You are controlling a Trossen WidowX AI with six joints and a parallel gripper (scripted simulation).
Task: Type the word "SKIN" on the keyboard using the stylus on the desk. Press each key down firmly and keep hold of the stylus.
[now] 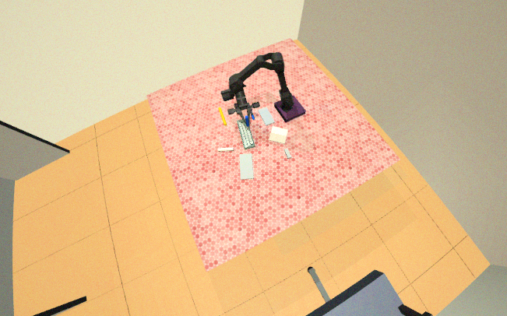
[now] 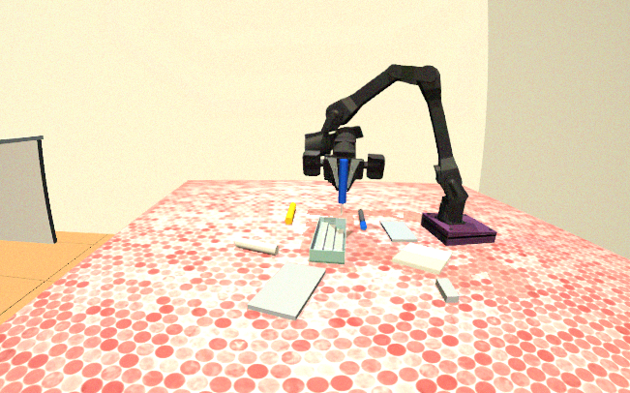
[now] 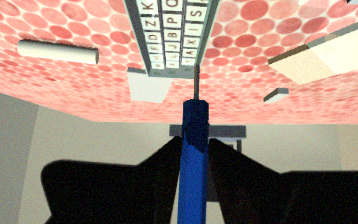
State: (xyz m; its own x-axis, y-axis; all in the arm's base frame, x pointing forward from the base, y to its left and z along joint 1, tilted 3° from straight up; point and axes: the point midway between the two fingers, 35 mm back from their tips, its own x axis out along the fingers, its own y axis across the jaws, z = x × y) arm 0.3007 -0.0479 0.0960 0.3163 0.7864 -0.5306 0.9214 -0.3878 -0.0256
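My gripper (image 1: 247,117) (image 2: 343,187) (image 3: 194,143) is shut on the blue stylus (image 1: 247,121) (image 2: 343,175) (image 3: 194,170). The stylus's thin tip points down, off the surface, near the far end of the keyboard in the exterior view. The keyboard (image 1: 245,134) (image 2: 327,256) (image 3: 170,72) is a green-grey tray with rows of white letter keys. In the wrist view the K key (image 3: 148,6), S key (image 3: 195,13) and I key (image 3: 194,28) show; the N key cannot be made out. The tip overlaps the keyboard's edge there, not a key.
A black-and-blue pen (image 2: 362,219) and pale pad (image 1: 266,116) (image 2: 398,230) lie on the arm-base side, with a cream block (image 1: 278,134) (image 2: 422,257) and small grey block (image 1: 287,153). A yellow bar (image 1: 223,116), white cylinder (image 1: 225,149) and grey slab (image 1: 246,166) lie around the keyboard.
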